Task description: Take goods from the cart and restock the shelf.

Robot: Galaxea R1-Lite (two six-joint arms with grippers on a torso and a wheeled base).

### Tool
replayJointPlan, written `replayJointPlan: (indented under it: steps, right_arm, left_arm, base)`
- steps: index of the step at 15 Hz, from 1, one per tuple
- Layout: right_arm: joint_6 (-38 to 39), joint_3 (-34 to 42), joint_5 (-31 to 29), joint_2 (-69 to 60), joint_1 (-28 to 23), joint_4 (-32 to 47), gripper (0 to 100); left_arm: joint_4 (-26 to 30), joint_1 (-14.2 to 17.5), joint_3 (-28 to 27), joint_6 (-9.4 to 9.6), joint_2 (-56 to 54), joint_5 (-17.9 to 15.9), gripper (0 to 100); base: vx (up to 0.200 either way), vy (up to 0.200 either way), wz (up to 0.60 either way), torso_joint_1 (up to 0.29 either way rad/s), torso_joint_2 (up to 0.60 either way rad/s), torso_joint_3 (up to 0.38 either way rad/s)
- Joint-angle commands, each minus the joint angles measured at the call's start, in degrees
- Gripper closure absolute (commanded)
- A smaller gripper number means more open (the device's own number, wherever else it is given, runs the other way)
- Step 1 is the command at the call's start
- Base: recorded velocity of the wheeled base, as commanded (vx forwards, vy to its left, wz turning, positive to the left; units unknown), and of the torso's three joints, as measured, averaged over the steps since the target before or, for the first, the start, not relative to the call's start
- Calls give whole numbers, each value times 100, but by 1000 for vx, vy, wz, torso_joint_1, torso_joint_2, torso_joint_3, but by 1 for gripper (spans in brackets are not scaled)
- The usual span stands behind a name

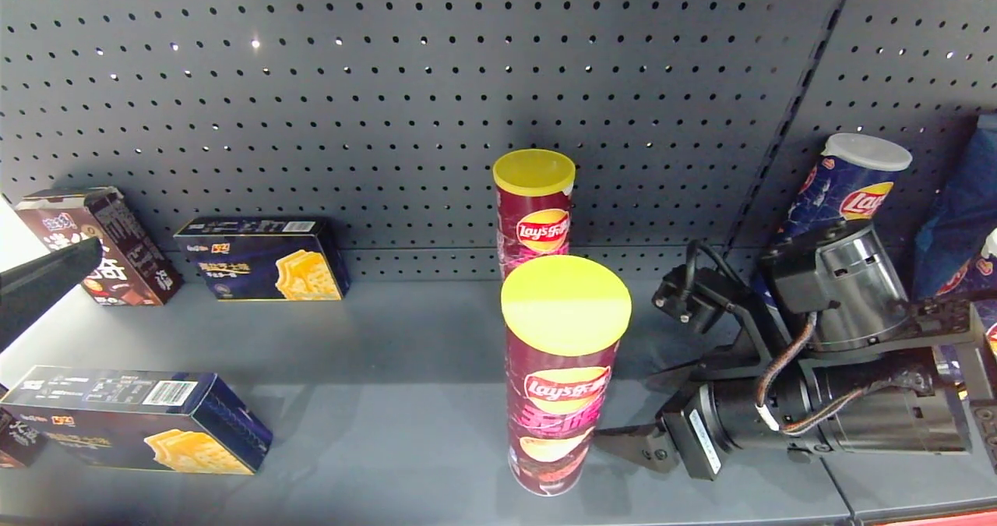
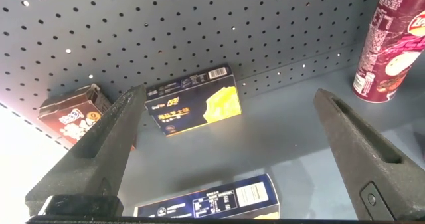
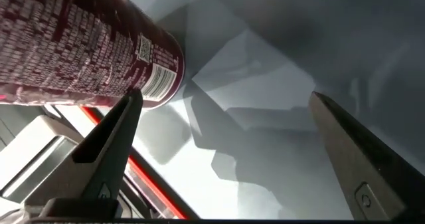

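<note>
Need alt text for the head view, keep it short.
A front can and rear can, both maroon with yellow lids, stand upright on a grey shelf; the open right gripper sits just right of the front can's base. A brown box and dark blue box sit at back left, a blue can at far right.

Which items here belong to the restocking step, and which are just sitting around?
Job in hand, probably:
front maroon can, upright on the shelf
right gripper, open beside that can

Lying about:
rear maroon can
blue can
rear navy box
front navy box
brown box
left gripper, open, holding nothing
</note>
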Motion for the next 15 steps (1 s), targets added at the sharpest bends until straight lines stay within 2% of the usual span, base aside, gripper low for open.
replayJointPlan:
  steps: [1, 15]
  right_arm:
    - [8, 14, 1, 4, 19, -1, 0]
    - [0, -162, 1, 118, 2, -1, 0]
  left_arm:
    - [-4, 2, -3, -45, 9, 3, 0]
    - [-4, 2, -3, -54, 9, 3, 0]
  base:
    - [0, 0, 0, 0, 0, 0]
    - [0, 0, 0, 0, 0, 0]
